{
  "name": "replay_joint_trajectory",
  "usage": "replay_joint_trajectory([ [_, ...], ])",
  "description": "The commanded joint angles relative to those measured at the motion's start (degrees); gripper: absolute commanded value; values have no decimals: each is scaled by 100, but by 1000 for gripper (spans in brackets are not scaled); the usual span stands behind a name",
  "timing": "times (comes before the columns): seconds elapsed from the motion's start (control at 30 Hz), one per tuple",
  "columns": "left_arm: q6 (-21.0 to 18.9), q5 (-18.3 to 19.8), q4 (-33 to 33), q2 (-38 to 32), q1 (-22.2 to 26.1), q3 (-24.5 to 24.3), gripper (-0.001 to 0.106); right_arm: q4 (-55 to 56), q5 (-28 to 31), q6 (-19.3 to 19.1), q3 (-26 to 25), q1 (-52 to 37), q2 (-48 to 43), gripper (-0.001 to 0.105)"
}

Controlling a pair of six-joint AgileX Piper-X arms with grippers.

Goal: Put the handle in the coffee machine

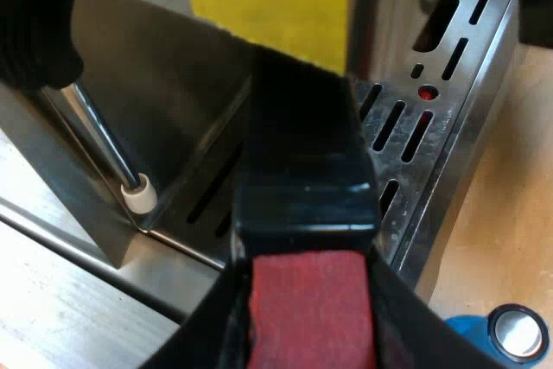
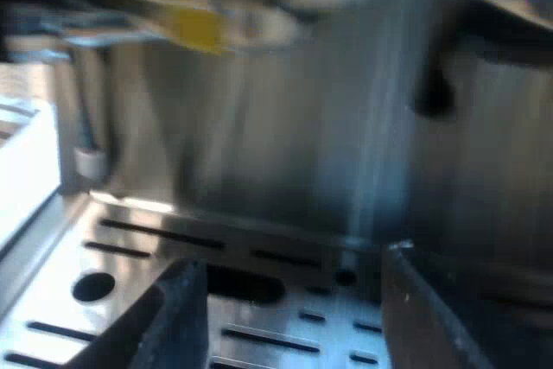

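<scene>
The holder's dark handle (image 1: 302, 144) reaches away from me toward the espresso machine's front, over its slotted drip tray (image 1: 415, 127). The handle's red end (image 1: 311, 287) is closest to the camera. My left gripper (image 1: 307, 326) is shut on the handle at that red end, a black finger (image 1: 203, 330) on each side. The holder's metal head is hidden behind the handle. My right gripper (image 2: 294, 317) stands open just above the drip tray (image 2: 112, 231), facing the machine's steel back wall (image 2: 285, 127), with nothing between its fingers (image 2: 177, 317).
The machine's steam wand (image 1: 95, 131) with a white tip (image 1: 138, 194) slants down beside the handle, under a black knob (image 1: 34, 32). It also hangs at the tray's edge as the steam wand (image 2: 86, 127). A blue tamper (image 1: 510, 334) stands on the wooden table (image 1: 510, 213) beside the tray.
</scene>
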Motion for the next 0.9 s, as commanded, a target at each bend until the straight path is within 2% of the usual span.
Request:
replay_joint_trajectory([
  [0.03, -189, 482, -489, -94, 38, -157, 0, -173, -119, 85, 127, -33, 5, 47],
  [0.17, -189, 547, -457, -94, 38, -157, 0, -991, 60, 84, 270, -32, 390, 47],
  [0.33, -189, 545, -457, -94, 38, -157, 0, -2130, 271, -313, 270, -166, 898, 47],
  [0.47, -189, 545, -457, -94, 38, -157, 0, -3032, -111, -572, 270, -363, 1195, 47],
  [0.5, -189, 545, -457, -94, 38, -157, 0, -3414, -531, -743, 258, -468, 1352, 47],
  [0.63, -189, 545, -442, -94, 38, -157, 0, -3809, -855, -749, 209, -616, 1551, 47],
  [0.73, -189, 545, -429, -94, 38, -157, 0, -3989, -922, -871, -79, -700, 1773, 47],
  [0.8, -189, 545, -419, -94, 38, -157, 0, -3982, -980, -1144, -358, -697, 1901, 47],
  [0.9, -189, 545, -419, -94, 38, -157, 0, -3982, -979, -1338, -647, -697, 2035, 47],
])
